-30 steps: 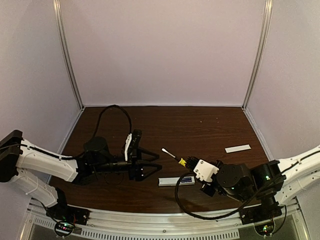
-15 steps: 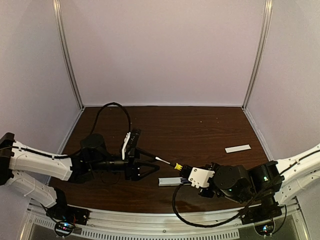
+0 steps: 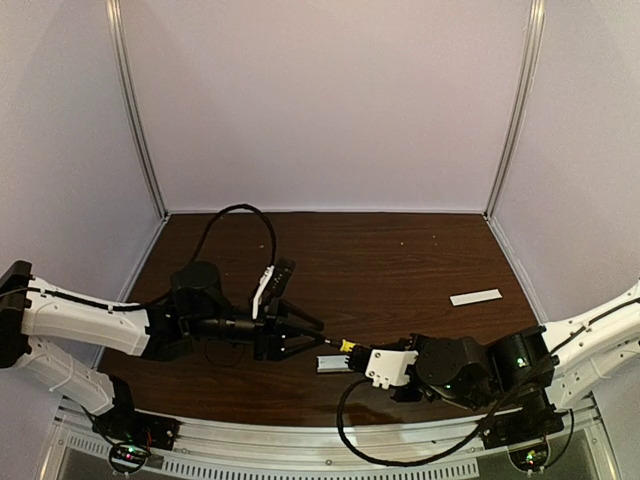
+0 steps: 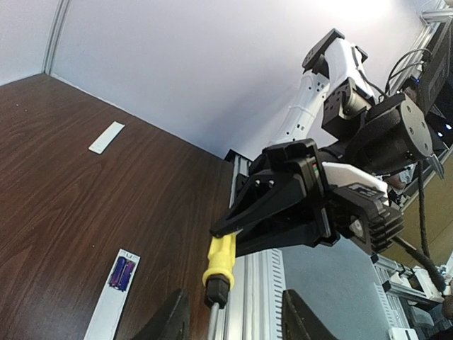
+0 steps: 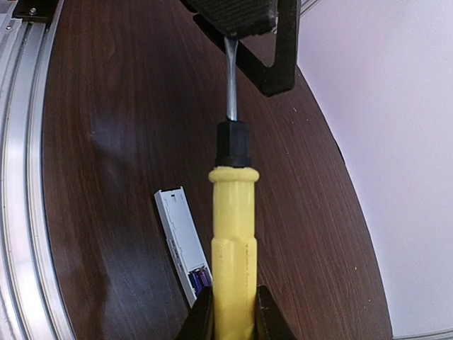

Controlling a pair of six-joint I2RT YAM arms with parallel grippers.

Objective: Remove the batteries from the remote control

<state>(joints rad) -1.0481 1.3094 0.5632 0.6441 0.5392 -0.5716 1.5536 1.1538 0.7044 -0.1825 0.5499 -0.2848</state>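
Observation:
The white remote control (image 5: 178, 219) lies flat on the table near the front edge, its compartment open. The two purple-blue batteries (image 5: 201, 278) sit in it, also seen as batteries (image 4: 122, 273) in the remote control (image 4: 107, 312). My right gripper (image 5: 233, 313) is shut on the yellow handle of a screwdriver (image 5: 233, 234), held just above the remote (image 3: 332, 363). The metal shaft (image 4: 212, 324) runs between the fingers of my left gripper (image 4: 235, 301), which stand apart on either side without touching it. In the top view the left gripper (image 3: 316, 337) faces the right gripper (image 3: 357, 352).
A thin flat white cover strip (image 3: 475, 297) lies at the right of the table, also visible as the strip (image 4: 106, 137). The metal rail (image 3: 300, 455) runs along the table's front edge. Purple walls close the back and sides.
My right arm has carried the screwdriver left and down, so its shaft now lies between the left fingers. The left gripper has moved right toward it and its jaws have narrowed.

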